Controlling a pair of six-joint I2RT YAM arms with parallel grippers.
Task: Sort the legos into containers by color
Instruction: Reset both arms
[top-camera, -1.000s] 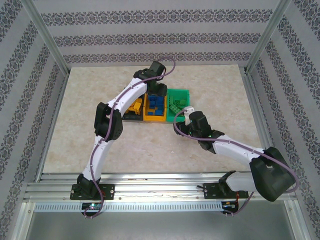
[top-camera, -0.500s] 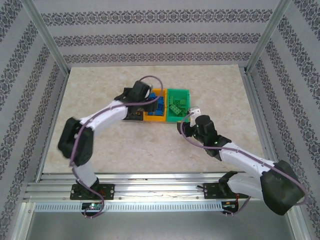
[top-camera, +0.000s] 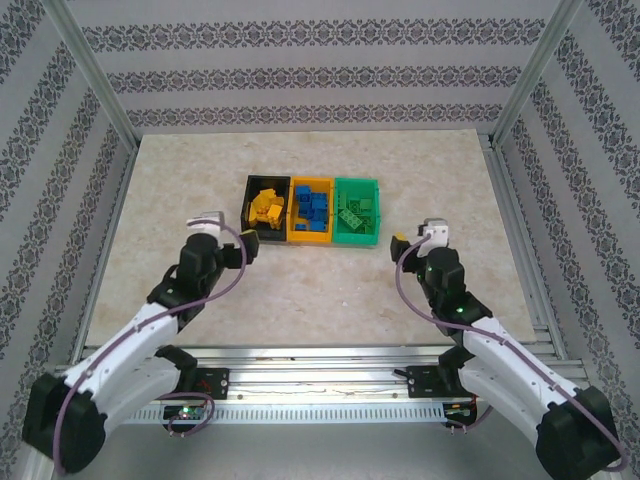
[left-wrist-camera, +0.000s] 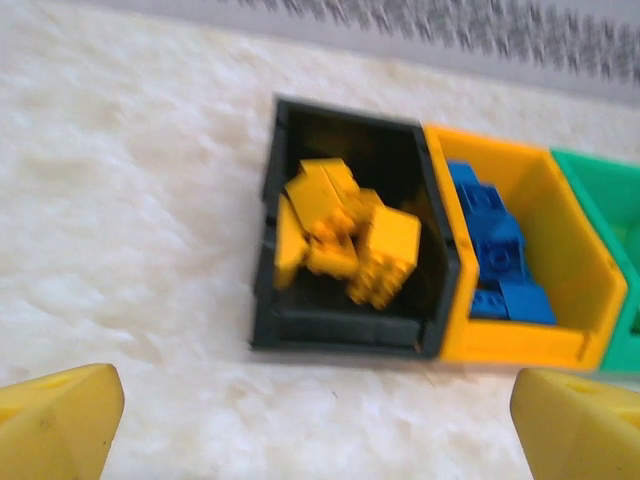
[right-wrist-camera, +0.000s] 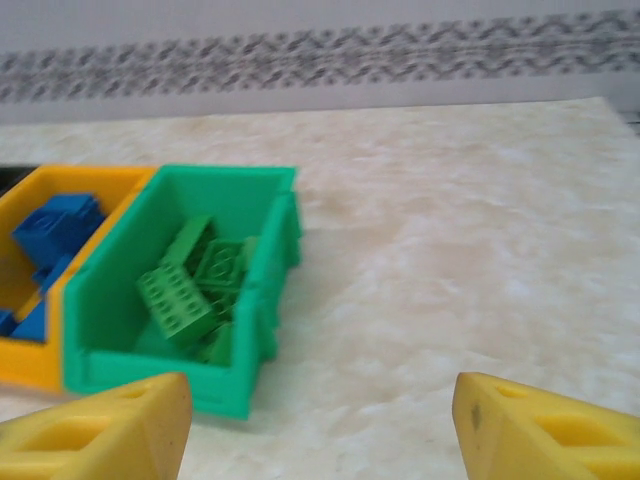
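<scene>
- The legos (top-camera: 312, 207) lie by colour in the three joined containers (top-camera: 313, 238) at the middle of the tabletop (top-camera: 330, 300). Yellow bricks (left-wrist-camera: 345, 245) fill the black bin (left-wrist-camera: 330, 330) on the left, blue bricks (left-wrist-camera: 495, 260) the orange bin (left-wrist-camera: 520, 340), and green bricks (right-wrist-camera: 190, 285) the green bin (right-wrist-camera: 215, 380) on the right.
- Every brick in view sits inside a bin — so the sorting looks finished (a judgement from how they lie).
- The left arm (top-camera: 135, 340) and right arm (top-camera: 500, 350) crouch near their bases, their grippers close to the outer bins, which leaves the row open to the overhead camera.
- The left jaws stand spread wide and hold nothing; the right jaws likewise — wide and empty, facing the green bin.
- The tabletop is pale, marbled beige. Striped patterned walls (top-camera: 320, 70) and aluminium posts (top-camera: 92, 75) enclose it, with a metal rail (top-camera: 320, 372) along the near edge.
</scene>
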